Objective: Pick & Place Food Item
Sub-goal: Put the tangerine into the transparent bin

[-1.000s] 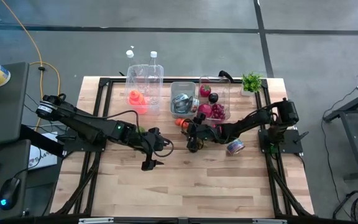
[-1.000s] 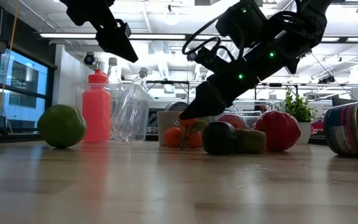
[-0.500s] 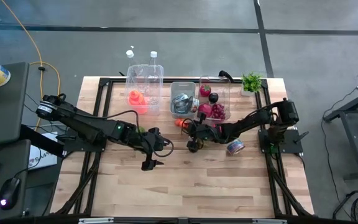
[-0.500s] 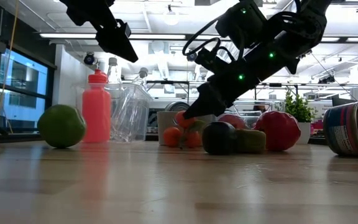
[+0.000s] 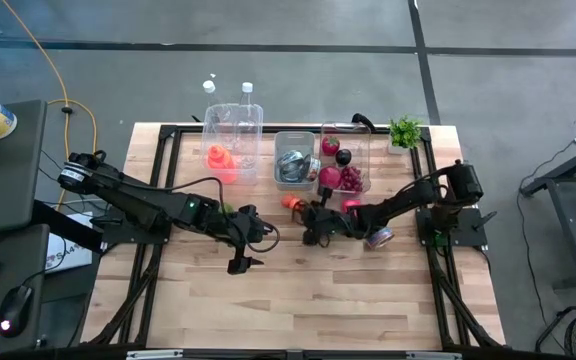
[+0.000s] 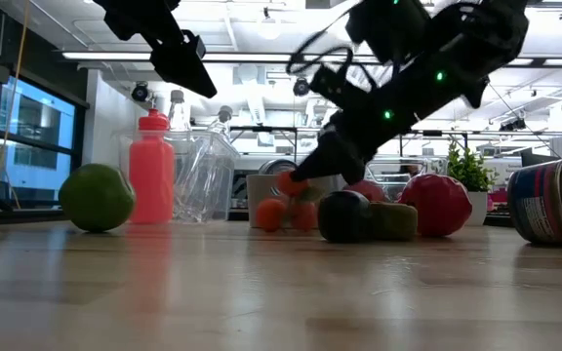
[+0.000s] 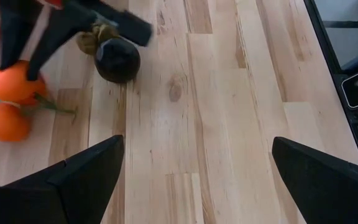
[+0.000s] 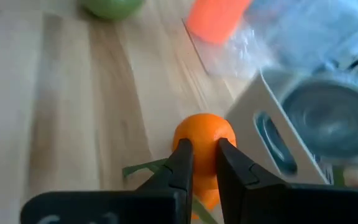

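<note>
The right gripper pinches an orange between its 2 dark fingers, the fruit bulging out past the fingertips with a green stem trailing off to one side. In the low view the orange hangs clear of the wooden table, with a second orange sitting on the boards just below the jaws. Beyond the fingertips stand a grey bin holding a metal bowl, and farther ahead an orange-red bottle and a green lime. Near the right gripper on the table lie a dark round fruit and a tin can. The left gripper hovers above bare boards well apart from the fruit, its 2 fingers spread wide with nothing between them.
</note>
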Controlling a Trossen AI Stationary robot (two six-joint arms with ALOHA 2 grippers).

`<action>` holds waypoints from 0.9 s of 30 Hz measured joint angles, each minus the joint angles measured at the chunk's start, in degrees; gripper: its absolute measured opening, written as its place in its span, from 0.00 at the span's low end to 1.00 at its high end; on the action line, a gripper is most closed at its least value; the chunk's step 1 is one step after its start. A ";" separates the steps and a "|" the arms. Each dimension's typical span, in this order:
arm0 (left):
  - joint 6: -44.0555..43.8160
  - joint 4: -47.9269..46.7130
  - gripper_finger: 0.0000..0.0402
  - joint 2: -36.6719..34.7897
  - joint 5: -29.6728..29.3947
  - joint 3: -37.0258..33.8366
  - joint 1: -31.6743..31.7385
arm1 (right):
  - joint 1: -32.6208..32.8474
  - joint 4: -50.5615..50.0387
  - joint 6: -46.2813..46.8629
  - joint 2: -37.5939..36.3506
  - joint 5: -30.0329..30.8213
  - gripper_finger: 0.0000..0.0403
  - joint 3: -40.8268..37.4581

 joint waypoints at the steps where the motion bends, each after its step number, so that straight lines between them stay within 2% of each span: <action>1: 0.00 0.00 1.00 0.00 0.00 0.00 0.00 | 0.96 0.08 -0.73 0.00 0.83 0.06 0.55; 6: -0.05 -0.11 1.00 0.00 0.00 0.00 -0.02 | 5.75 -1.66 -5.16 -0.72 5.12 0.06 4.33; 9: -0.09 -0.20 1.00 0.00 0.39 0.00 -0.02 | 8.96 -5.01 -8.29 -0.70 11.09 0.06 6.87; 17: -0.13 -0.22 1.00 0.00 0.81 0.00 -0.04 | 15.80 -17.79 -12.03 -0.72 31.99 0.06 12.25; 20: -0.17 -0.22 1.00 0.00 0.83 0.00 -0.04 | 17.64 -23.77 -12.47 -0.95 43.22 0.06 12.35; 23: -0.28 -0.40 1.00 0.00 0.85 0.00 -0.04 | 19.03 -31.14 -9.20 -2.57 54.45 0.06 12.33; 27: -0.28 -0.55 1.00 0.00 0.85 0.00 -0.04 | 19.65 -42.28 2.89 -6.49 55.31 0.06 12.36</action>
